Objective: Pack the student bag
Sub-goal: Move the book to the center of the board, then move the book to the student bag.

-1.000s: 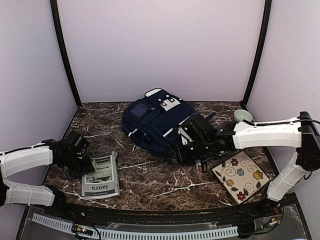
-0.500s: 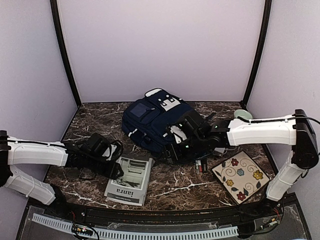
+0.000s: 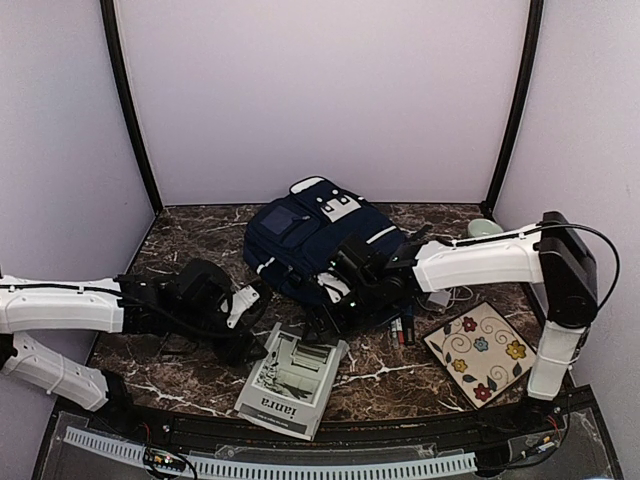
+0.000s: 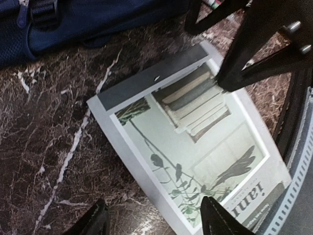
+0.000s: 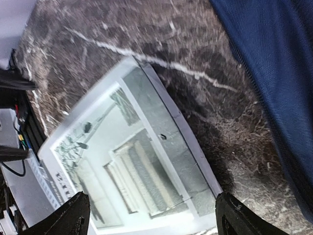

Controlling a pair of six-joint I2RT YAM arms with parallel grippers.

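The student bag (image 3: 315,238), navy with a pale grey patch, lies at the table's back centre; its fabric also fills the top of the left wrist view (image 4: 98,24) and the right side of the right wrist view (image 5: 274,73). A magazine (image 3: 292,382) lies flat in front of it. My left gripper (image 3: 247,332) is open, low over the magazine's (image 4: 195,147) left edge, one finger above the page and one above the table (image 4: 44,147). My right gripper (image 3: 322,318) is open, its fingers (image 4: 234,63) over the magazine's (image 5: 127,161) far end.
A square floral tile (image 3: 480,352) lies at the right front. Several pens (image 3: 402,328) lie between it and the bag. A pale green bowl (image 3: 485,231) sits at the back right. The magazine's near corner reaches close to the table's front rail (image 3: 300,465).
The left gripper has carried the magazine from the left front toward the centre and its jaws have widened. The right gripper has moved left off the bag, down to the magazine's far end.
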